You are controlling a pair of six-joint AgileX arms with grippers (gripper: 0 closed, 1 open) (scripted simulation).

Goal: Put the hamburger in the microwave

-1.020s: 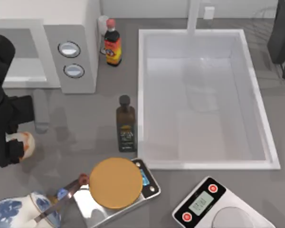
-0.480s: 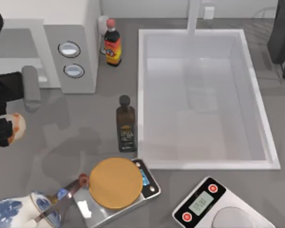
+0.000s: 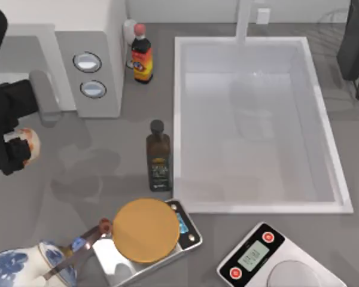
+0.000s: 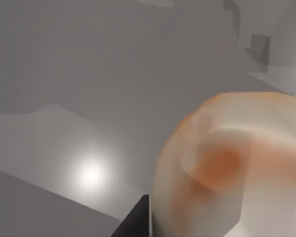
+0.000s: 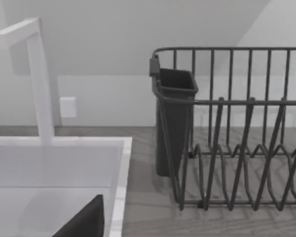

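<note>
Above the grey tabletop (image 3: 96, 173) at its left edge, the small rounded orange-tan hamburger (image 3: 27, 142) is held clamped in the left gripper (image 3: 18, 146) before the large white boxy microwave (image 3: 78, 36), and should be carried level into its cavity.

The surface (image 3: 107, 173) is smooth grey with a soft sheen, catching a bright glare spot in the left wrist view. The hamburger (image 3: 29, 142) looks matt. The microwave (image 3: 99, 36) is glossy white with shiny silver knobs (image 3: 87, 61). At two o'clock, the dish rack (image 5: 237, 148) is dark wire.
</note>
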